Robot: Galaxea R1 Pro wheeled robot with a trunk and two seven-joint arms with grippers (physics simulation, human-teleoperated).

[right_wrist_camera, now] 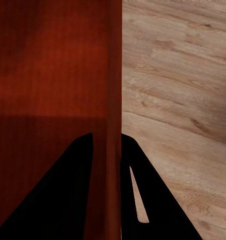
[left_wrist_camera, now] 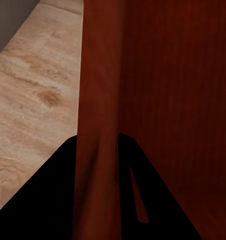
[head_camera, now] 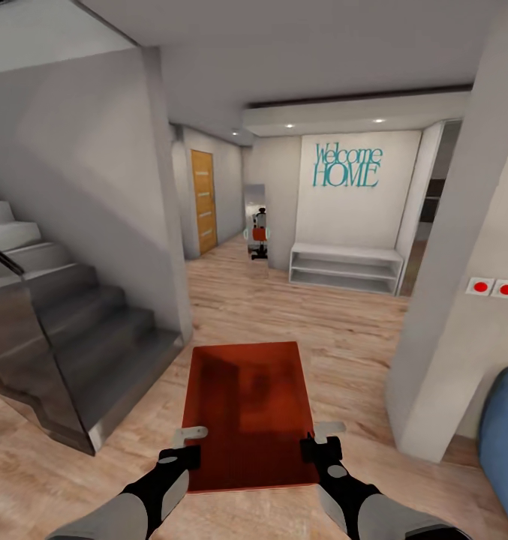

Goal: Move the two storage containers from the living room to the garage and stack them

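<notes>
One storage container [head_camera: 247, 409] in view, orange-red, open-top, nothing visible inside. It is held above the pale wood-plank floor [head_camera: 344, 330] of a hallway with stairs [head_camera: 66, 315] and a "Welcome HOME" wall sign [head_camera: 347, 166]. Left end effector [head_camera: 180, 442] clamped on its left wall, right end effector [head_camera: 319, 439] on its right wall.

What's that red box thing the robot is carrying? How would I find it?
Start at the teal "Welcome HOME" lettering on the far white wall, then come down across the pale wood-plank floor toward the robot's arms. Held between them is the orange-red rectangular open-top storage container: the only big red thing here, each long wall pinched by jaws.
</notes>
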